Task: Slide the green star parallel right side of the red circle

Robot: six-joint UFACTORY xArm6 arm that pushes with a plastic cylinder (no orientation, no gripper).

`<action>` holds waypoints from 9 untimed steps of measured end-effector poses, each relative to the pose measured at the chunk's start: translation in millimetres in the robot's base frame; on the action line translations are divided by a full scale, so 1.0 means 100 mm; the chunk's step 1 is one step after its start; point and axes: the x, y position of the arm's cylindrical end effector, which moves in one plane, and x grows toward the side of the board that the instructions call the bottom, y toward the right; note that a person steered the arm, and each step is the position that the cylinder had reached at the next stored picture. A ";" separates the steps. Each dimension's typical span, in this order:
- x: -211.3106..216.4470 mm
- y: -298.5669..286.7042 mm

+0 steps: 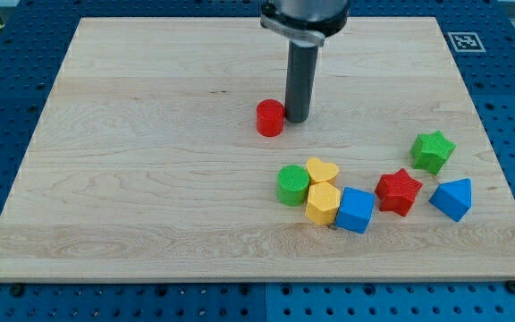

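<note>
The green star (433, 150) lies at the board's right side. The red circle (270, 117) stands near the board's middle, well to the star's left and a little higher in the view. My tip (297, 119) rests on the board right against the red circle's right side, far left of the green star.
A cluster lies below the red circle: green circle (292, 184), yellow heart (322, 170), yellow hexagon (323, 203), blue cube (356, 210), red star (398, 191). A blue triangle-like block (452, 198) sits below the green star. The wooden board's (150, 179) right edge is near the star.
</note>
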 end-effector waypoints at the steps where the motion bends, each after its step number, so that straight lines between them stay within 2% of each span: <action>1: -0.35 0.71; 2: -0.22 1.63; 3: 0.24 2.39; 4: 0.72 2.48; 5: 0.97 2.34; 8: 0.99 1.61; 9: 0.75 1.44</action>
